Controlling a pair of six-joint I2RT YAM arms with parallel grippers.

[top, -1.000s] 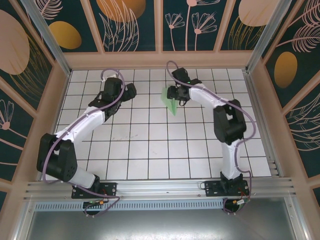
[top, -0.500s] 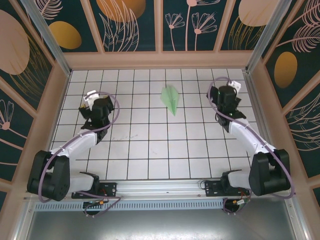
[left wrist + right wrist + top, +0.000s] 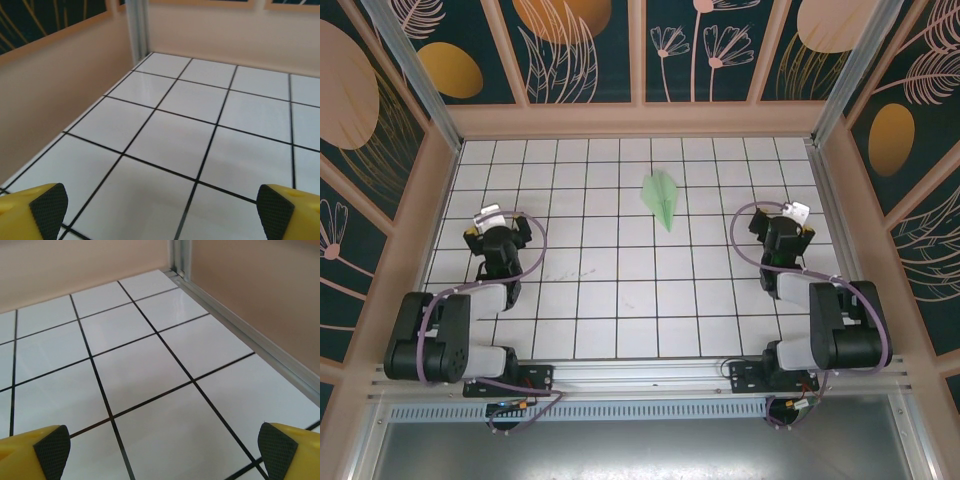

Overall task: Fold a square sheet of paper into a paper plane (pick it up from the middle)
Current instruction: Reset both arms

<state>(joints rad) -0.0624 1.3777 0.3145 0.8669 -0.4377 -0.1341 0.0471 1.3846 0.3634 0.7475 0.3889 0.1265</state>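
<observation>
Both stand spread wide, left tool (image 3: 160, 207) and right tool (image 3: 160, 447); paper plane (image 3: 662, 198) lies flat, well apart from each.

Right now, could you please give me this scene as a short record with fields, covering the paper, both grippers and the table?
Paper: pale mint-green folded paper plane, a slim pointed dart, lying on the far-centre tiles, apart from both grippers
Left gripper: open, empty, over bare tiles at the left
Right gripper: open, empty, over bare tiles at the right
Surface: white grid-tiled table
Task state: plane looks folded
</observation>
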